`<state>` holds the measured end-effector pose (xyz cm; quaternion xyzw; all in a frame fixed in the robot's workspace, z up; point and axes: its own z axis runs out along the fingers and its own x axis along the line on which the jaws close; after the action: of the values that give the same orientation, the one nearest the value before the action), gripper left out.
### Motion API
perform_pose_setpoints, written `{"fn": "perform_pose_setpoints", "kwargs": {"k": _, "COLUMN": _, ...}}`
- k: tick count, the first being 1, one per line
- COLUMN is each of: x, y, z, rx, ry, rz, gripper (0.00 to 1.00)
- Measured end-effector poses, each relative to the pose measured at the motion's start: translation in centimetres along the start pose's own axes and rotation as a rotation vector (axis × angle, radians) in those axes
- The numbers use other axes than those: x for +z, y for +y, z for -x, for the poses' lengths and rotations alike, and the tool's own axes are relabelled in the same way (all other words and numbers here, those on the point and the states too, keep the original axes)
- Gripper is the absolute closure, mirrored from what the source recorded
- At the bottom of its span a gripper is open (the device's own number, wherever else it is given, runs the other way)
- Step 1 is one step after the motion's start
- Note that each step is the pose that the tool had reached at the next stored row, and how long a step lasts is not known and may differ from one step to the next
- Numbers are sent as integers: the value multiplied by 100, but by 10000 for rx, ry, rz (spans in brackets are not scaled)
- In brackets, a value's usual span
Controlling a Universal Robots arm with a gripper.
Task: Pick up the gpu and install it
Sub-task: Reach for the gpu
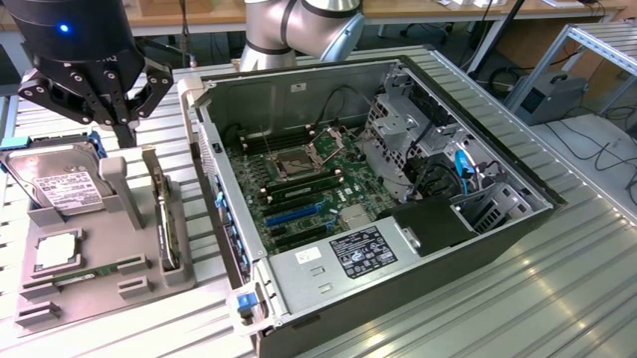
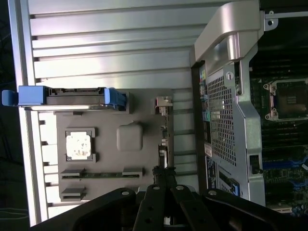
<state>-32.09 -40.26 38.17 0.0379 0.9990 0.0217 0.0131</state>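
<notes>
Gripper (image 1: 124, 138) hangs in the upper left of the exterior view, over the back part of the grey holder tray (image 1: 100, 257). Fingers are pinched right together w/ nothing between them. It's empty, not touching anything I can see.

The gpu (image 1: 166, 231) sits on its edge in the slot along the tray's side nearest the PC case (image 1: 497, 239), lower left-centre of the frame, below and toward the exterior view's right of the gripper. Not picked up yet. In the wrist view the closed fingertips (image 2: 162, 174) line up w/ one end of the gpu (image 2: 164, 144), seen edge-on as a thin strip.

Other bits on the tray: hard drive (image 1: 62, 186) w/ white label at the far left, processor chip (image 1: 55, 252) below it, memory stick (image 1: 85, 274) standing on its long edge near the lower left.

Case lies open mid-frame on the slatted metal table (image 1: 557, 298), motherboard (image 1: 318, 186) exposed, blue expansion slots (image 1: 294, 215) bare, no card in them.
</notes>
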Motion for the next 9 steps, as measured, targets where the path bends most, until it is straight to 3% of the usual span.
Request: {"fn": "perform_pose_setpoints", "kwargs": {"k": 9, "x": -2, "y": -49, "z": 4, "rx": 1, "ry": 1, "rz": 0, "gripper": 89}}
